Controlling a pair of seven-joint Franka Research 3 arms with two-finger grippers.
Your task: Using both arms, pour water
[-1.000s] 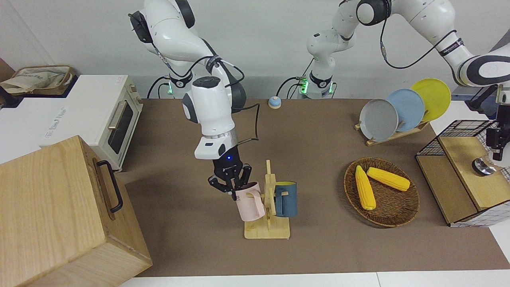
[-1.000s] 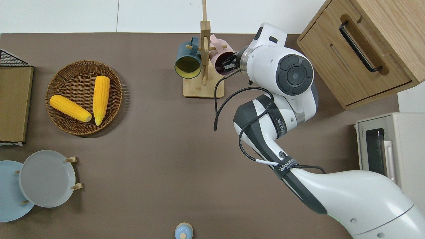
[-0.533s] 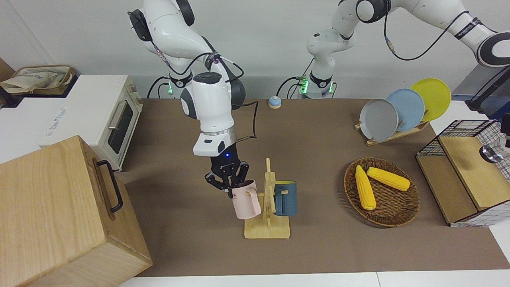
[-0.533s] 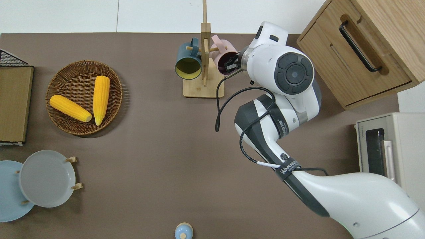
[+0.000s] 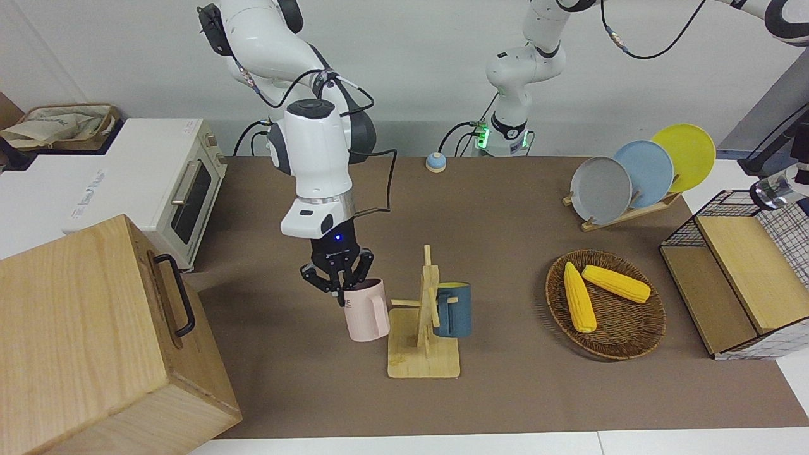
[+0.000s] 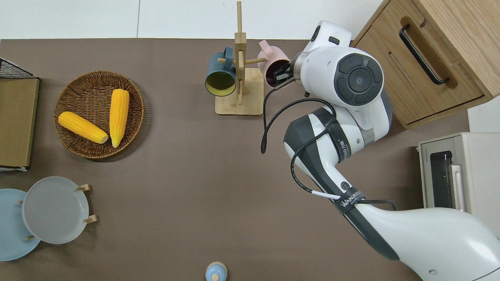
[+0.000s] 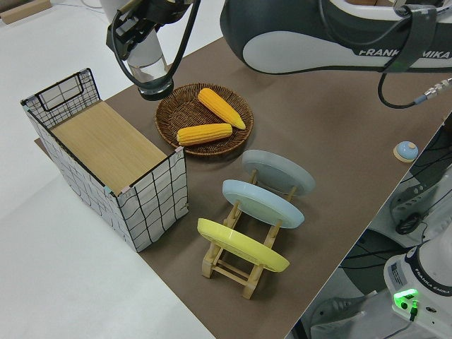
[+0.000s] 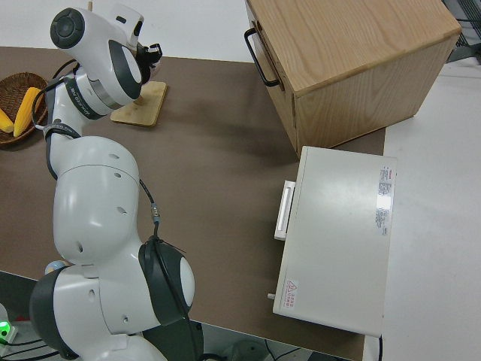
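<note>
The right gripper [image 5: 338, 282] pinches the rim of a pink mug [image 5: 367, 311] with its fingers closed on the wall, one inside and one outside — the mug hangs upright in the air, clear of the wooden mug rack [image 5: 425, 351] and just beside it toward the right arm's end of the table. In the overhead view the mug [image 6: 272, 66] lies off the tip of the rack's peg, its handle pointing away from the robots. One blue mug [image 5: 452, 309] hangs on the rack's opposite peg, its yellow inside showing from above [image 6: 220, 80]. The left gripper [image 7: 138, 21] is raised at the left arm's end of the table and grips a white container with a clear section and a dark end — its fingers are closed on the container's upper part, seen best in the left side view, over the edge of the wire-sided crate [image 7: 106, 152] and the wicker basket [image 7: 205, 116]. The basket holds two ears of yellow corn [image 5: 579, 297], lying side by side. Three plates stand in a wooden plate rack [image 5: 626, 212]: one grey [image 5: 600, 189], one blue [image 5: 644, 172], one yellow [image 5: 686, 155]. A wooden cabinet [image 5: 88, 335] with one black handle and a white toaster oven [image 5: 158, 183] stand at the right arm's end. One small blue bell [image 5: 435, 162] sits near the robots' bases.
</note>
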